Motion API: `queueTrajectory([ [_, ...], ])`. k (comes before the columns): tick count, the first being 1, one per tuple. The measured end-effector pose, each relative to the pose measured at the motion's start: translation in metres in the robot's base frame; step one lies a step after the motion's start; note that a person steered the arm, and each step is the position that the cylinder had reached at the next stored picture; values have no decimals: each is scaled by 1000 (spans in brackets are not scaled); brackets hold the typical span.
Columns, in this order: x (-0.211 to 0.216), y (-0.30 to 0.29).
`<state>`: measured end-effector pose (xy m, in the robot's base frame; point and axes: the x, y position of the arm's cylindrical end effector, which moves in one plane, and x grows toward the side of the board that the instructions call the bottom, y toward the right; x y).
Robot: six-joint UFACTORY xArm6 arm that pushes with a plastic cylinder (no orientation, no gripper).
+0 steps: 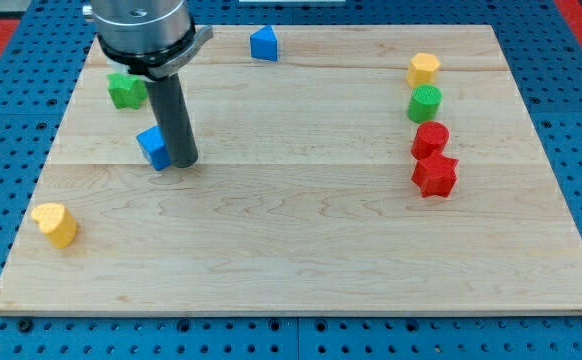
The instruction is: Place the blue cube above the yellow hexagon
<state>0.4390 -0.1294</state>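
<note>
The blue cube [152, 147] lies on the left part of the wooden board [301, 240], partly hidden behind my rod. My tip [181, 162] stands right against the cube's right side, touching it or nearly so. The yellow hexagon [423, 69] sits at the view's upper right, far from the cube and the tip.
A green star [124, 89] lies above the cube at the upper left. A blue triangular block [263, 43] sits at the top middle. A yellow heart-like block [55, 224] lies at the lower left. Below the yellow hexagon stand a green cylinder [424, 103], a red cylinder [430, 139] and a red star [435, 175].
</note>
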Motion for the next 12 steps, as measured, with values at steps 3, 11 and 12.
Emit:
queueTrajectory([
  [3, -21, -70],
  [11, -104, 178],
  [12, -82, 120],
])
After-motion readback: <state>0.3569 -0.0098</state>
